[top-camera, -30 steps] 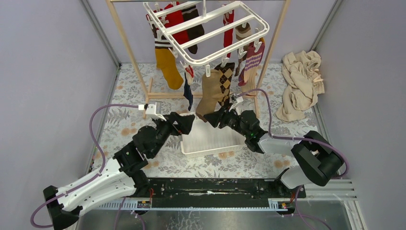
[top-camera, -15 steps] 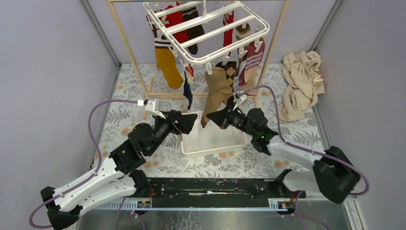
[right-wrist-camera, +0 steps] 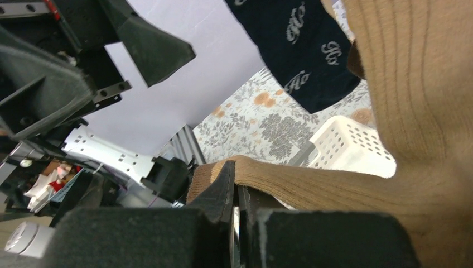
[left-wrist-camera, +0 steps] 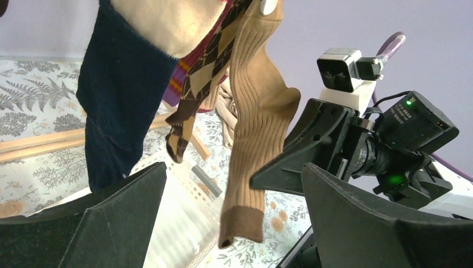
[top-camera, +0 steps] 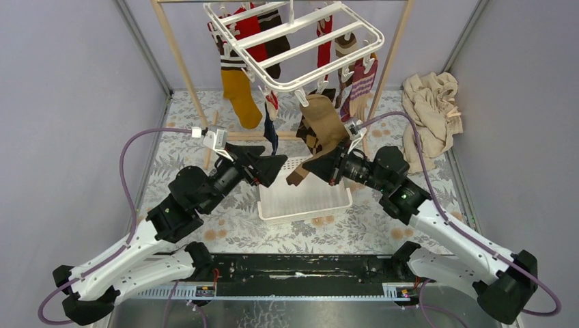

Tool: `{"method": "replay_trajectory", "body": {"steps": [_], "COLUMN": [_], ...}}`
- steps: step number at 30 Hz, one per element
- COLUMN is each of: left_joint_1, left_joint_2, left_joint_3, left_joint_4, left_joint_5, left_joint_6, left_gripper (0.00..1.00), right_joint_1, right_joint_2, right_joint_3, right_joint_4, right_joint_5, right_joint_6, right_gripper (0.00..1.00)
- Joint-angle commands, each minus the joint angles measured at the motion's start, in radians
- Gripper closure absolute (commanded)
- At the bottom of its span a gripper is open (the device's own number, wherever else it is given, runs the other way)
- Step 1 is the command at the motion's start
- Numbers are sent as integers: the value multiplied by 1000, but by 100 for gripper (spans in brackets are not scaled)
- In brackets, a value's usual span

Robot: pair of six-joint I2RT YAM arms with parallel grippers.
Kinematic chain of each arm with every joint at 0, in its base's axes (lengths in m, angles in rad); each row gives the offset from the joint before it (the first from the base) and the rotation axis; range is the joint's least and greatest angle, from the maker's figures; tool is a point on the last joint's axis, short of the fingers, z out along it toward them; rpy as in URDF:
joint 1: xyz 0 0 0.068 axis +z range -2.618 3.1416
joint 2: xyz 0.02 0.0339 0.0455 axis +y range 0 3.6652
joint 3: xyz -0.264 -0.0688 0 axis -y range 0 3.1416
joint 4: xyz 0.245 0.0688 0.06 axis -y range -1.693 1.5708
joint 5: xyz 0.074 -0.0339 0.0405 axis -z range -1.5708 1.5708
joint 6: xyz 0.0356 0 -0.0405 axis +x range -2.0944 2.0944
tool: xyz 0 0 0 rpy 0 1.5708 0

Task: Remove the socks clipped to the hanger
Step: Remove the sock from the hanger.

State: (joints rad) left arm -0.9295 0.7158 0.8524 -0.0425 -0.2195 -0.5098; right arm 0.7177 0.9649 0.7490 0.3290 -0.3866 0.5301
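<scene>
The white hanger (top-camera: 293,48) hangs at the top with several socks clipped to it: mustard (top-camera: 240,96), red (top-camera: 252,31), navy (top-camera: 271,137), brown argyle (top-camera: 315,133) and purple-striped (top-camera: 360,85). My right gripper (top-camera: 321,166) is shut on the lower part of the tan sock (top-camera: 324,123), which stays clipped at its top. Its cuff hangs below the jaws. In the right wrist view the tan sock (right-wrist-camera: 424,84) lies over the shut gripper (right-wrist-camera: 235,178). My left gripper (top-camera: 275,167) is open and empty below the navy sock; its view shows the tan sock (left-wrist-camera: 259,111) ahead of its jaws (left-wrist-camera: 234,223).
A white perforated basket (top-camera: 304,201) stands on the floral table under both grippers. The wooden pole frame (top-camera: 181,61) holds the hanger. A crumpled beige cloth (top-camera: 430,119) lies at the back right. Grey walls close in both sides.
My right arm has pulled back and up, drawing the tan sock from hanging straight to bent toward the right. My left gripper has moved up and right, closer to the navy sock.
</scene>
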Motion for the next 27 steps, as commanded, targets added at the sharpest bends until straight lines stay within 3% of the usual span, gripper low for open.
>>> {"method": "replay_trajectory", "body": {"steps": [1, 14, 27], "left_joint_1": [-5, -5, -4], "left_joint_2": [18, 150, 294], "left_joint_3": [55, 159, 317], "left_joint_4": [27, 176, 252], "left_joint_5": [37, 76, -24], "left_joint_6": [47, 60, 121], "left_gripper": [1, 1, 1], "right_joint_1": [6, 5, 6], "right_joint_2": [-60, -164, -175], "right_joint_3": [99, 327, 383], "right_joint_4": [-150, -396, -443], "right_joint_5": [-72, -166, -160], "right_joint_6": [-17, 13, 15], "right_gripper": [100, 100, 100]}}
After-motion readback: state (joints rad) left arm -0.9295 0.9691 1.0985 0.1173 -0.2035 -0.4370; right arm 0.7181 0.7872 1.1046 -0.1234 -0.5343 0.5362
